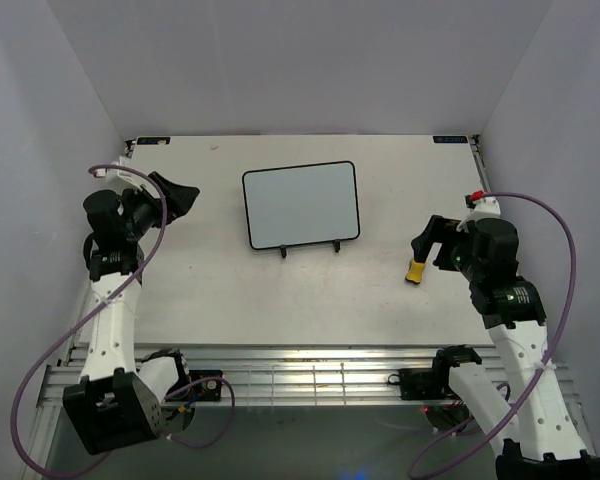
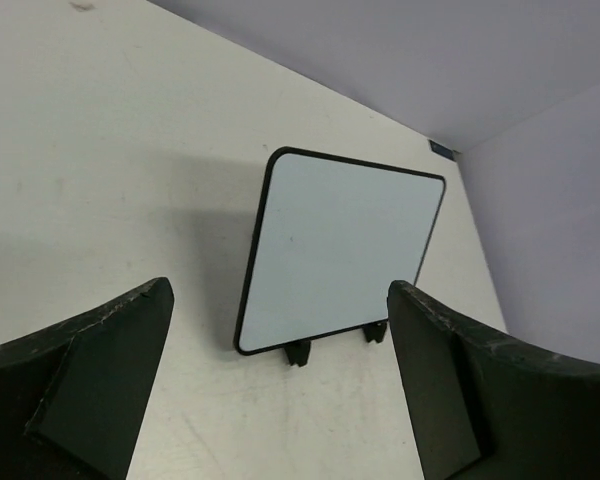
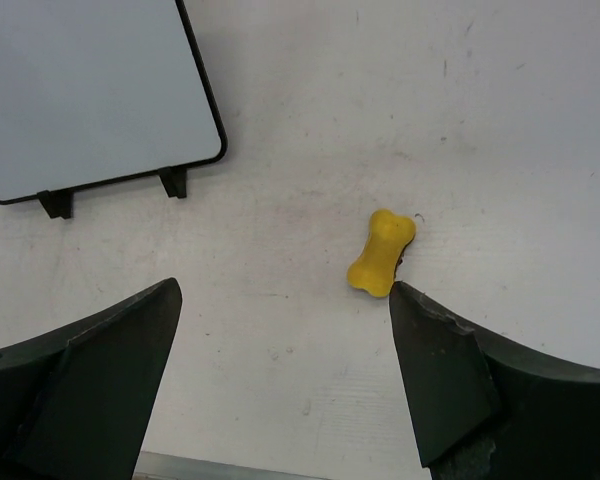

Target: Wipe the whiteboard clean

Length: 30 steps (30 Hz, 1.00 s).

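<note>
Standing tilted back on a black wire easel stand (image 1: pixel 310 249), the small rectangular whiteboard with the thin black rounded-corner frame (image 1: pixel 300 205) occupied the far middle of the pale table (image 1: pixel 230 290). This propped position presented its face toward the arms, and probably served to keep the writing surface reachable from the near edge. No marks were visible on the face in any view, so by judgement the erasing was complete or nearly so.

The small yellow peanut-shaped eraser (image 3: pixel 381 253) lay flat on the table, to the right of the board and well apart from it. It was not gripped. In the right wrist view it sat ahead of the right gripper (image 3: pixel 285 290), close to one fingertip but separate from it. This placement suggested the tool had been set down beside the work area.

The right gripper was spread wide and held nothing. The board lay ahead of it and to its left, with its lower part, both lower corners and two easel feet in its wrist view.

The left gripper (image 1: pixel 180 192) was also spread wide and empty, raised above the table at the left side. The board lay ahead of it and to its right, framed between its fingers in the left wrist view, with bare table between.
</note>
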### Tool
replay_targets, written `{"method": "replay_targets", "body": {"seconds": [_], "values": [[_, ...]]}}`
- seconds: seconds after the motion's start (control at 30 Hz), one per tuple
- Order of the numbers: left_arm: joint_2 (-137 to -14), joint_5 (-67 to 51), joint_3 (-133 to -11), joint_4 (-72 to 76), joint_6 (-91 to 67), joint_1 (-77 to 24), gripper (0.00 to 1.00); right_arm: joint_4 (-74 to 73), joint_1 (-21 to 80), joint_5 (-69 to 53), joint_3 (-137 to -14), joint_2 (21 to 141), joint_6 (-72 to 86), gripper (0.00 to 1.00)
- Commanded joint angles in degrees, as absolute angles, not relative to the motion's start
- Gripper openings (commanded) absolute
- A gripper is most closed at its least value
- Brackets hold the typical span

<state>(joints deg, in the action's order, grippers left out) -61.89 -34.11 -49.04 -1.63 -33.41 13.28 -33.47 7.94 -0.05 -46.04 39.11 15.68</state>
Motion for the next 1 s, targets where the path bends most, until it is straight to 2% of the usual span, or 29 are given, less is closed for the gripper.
{"method": "replay_targets", "body": {"seconds": [0.0, 0.2, 0.53, 0.97], "values": [[-54.15, -26.72, -46.76, -14.67, -24.61, 11.78, 0.98, -36.65, 7.74, 0.62, -52.64, 39.20, 11.34, 0.90], [-47.47, -15.04, -45.62, -20.91, -19.17, 5.03, 0.98, -42.27, 7.74, 0.62, -57.65, 40.87, 7.47, 0.90], [-37.36, -12.75, -48.60, -31.97, -15.21, 0.88, 0.98, -42.10, 7.74, -2.46, -55.11, 36.92, 6.94, 0.90], [-24.53, -1.06, -52.47, -42.01, -9.49, -8.52, 0.98, -43.50, 8.96, -0.53, -55.28, 33.40, 6.94, 0.90]]}}
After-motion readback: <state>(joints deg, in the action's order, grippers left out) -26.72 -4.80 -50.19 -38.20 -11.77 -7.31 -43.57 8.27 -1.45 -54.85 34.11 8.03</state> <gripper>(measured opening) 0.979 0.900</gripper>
